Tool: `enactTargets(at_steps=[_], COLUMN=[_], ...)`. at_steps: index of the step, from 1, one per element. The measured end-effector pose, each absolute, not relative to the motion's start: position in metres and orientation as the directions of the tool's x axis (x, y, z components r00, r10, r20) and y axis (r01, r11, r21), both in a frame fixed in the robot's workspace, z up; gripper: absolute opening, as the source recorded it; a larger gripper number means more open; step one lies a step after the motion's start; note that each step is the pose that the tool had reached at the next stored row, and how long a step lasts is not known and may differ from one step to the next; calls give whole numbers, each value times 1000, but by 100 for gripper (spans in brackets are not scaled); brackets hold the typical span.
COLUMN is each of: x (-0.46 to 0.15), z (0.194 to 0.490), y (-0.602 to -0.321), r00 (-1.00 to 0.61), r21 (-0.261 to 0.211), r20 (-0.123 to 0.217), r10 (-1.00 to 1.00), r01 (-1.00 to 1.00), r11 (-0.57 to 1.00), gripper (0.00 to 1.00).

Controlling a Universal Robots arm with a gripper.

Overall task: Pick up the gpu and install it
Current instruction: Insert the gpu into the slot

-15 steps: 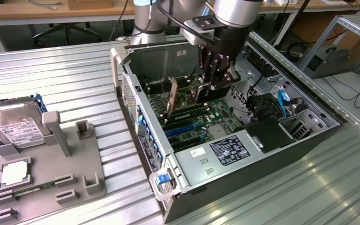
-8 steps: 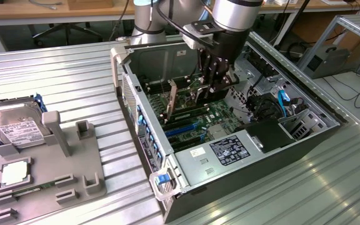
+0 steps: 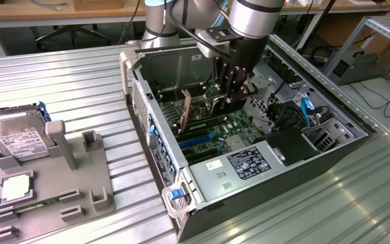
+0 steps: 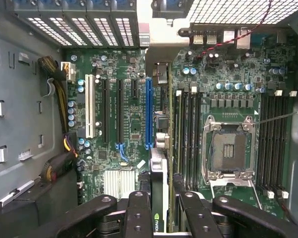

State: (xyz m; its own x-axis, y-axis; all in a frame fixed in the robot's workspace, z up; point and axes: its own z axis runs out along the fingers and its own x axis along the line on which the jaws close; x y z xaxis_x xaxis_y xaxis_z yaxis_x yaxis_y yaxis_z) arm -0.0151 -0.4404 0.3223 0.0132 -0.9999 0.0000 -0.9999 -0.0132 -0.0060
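gpu (image 4: 158,178) pinched in gripper (image 4: 164,198), inside open case (image 3: 202,193).
Exterior view's left: grey holder (image 3: 79,173) with hard drive (image 3: 19,134) leaning in it and chip (image 3: 17,185) lying flat, well apart from case. Centre: arm (image 3: 253,20) reaches down into case, gripper (image 3: 234,96) over motherboard (image 4: 119,148). Fingers clamp gpu edge-on, card upright, near long blue slot (image 4: 148,114); can't tell if it touches. Empty socket (image 4: 228,151) sits on the card's other side.
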Motion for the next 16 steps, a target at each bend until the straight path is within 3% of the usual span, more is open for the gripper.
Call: enactTargets(at_steps=[16], x=[-16], z=[313], y=[-440], r00=[18], r21=[-6], r20=[0], r10=[-1000], r01=[-1000], r11=[-18], gripper=[27])
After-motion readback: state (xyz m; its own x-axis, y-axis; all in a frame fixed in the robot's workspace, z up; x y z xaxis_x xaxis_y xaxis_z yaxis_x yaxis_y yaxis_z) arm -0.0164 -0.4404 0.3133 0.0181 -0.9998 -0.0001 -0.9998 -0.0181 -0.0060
